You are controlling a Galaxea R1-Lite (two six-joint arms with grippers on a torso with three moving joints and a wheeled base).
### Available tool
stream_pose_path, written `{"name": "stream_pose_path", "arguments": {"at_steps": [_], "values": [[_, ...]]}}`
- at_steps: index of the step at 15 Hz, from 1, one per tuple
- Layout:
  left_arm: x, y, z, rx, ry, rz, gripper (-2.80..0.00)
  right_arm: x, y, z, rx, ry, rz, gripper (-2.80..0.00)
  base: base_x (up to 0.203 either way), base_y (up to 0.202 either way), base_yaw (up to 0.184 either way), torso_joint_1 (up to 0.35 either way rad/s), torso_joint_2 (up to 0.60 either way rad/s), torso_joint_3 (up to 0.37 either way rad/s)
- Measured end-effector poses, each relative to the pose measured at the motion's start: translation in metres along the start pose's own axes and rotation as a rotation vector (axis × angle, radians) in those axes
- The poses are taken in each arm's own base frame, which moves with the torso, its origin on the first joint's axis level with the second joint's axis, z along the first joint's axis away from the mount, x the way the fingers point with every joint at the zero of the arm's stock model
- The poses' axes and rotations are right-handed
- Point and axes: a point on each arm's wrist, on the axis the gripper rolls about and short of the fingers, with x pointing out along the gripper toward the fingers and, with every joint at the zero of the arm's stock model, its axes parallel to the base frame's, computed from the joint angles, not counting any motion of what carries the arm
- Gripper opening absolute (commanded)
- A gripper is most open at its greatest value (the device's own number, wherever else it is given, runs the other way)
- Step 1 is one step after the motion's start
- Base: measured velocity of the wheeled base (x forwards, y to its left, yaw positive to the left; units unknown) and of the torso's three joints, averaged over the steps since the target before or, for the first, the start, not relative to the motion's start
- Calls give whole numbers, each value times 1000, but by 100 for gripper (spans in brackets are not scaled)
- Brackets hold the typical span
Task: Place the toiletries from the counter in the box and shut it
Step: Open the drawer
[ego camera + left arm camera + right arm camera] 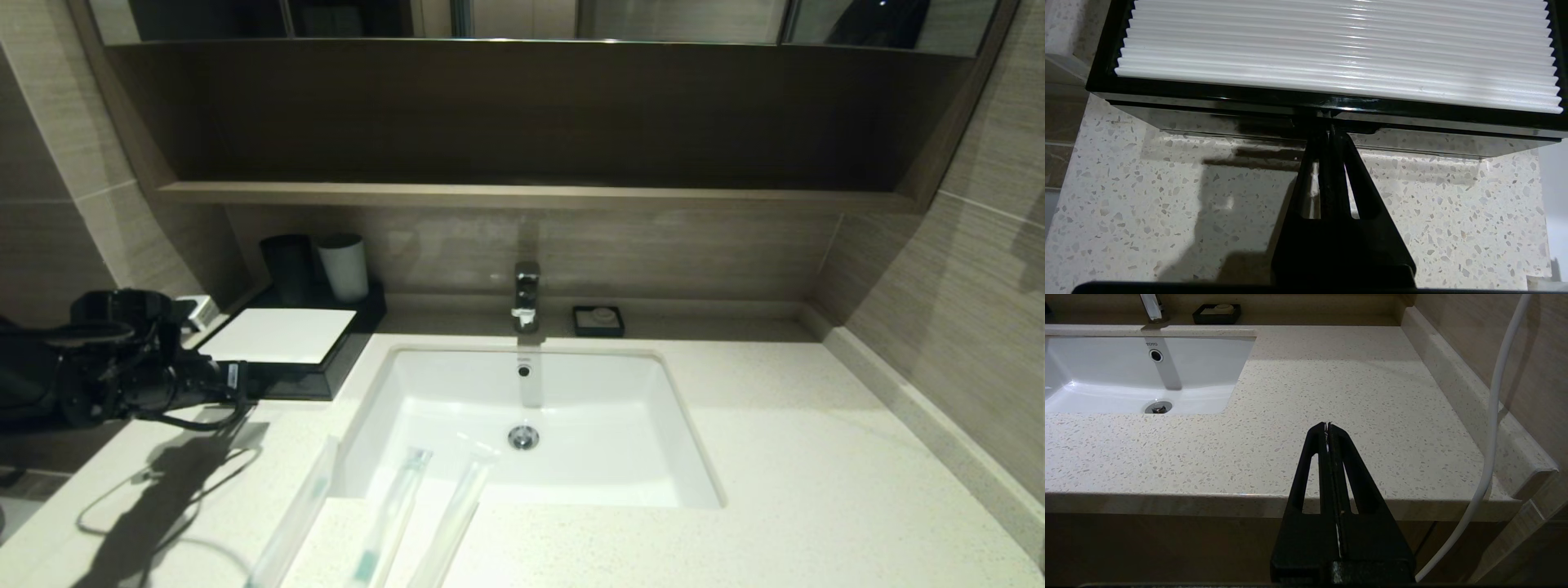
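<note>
the only readable writing is "toto" on the sink (1106,371) wall, above its overflow hole. the box (282,347) sits at ten o'clock on the surface (816,457), two cups (343,265) behind it, a soap dish (598,320) at twelve beside the faucet (526,294). three toiletries (392,514) lie at six, their tips overhanging the sink. the left tool (1331,132), pressed together, meets the box's front edge at its notch. the right tool (1327,426), also pressed together, hangs off the surface's front edge, a white cable (1494,416) beside it.
</note>
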Motion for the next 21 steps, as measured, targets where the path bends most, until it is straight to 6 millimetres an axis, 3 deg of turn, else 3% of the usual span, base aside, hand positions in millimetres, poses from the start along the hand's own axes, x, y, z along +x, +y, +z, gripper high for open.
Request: {"name": "stream_pose_path", "arguments": {"at_steps": [8,21], "values": [[-7,-4,-13,48,-25,-2,-280,0,0,0,0,0,0,-280,0,0,0,0,0,0],[8,1,-19,56,-80,-2,-280,0,0,0,0,0,0,-280,0,0,0,0,0,0]]}}
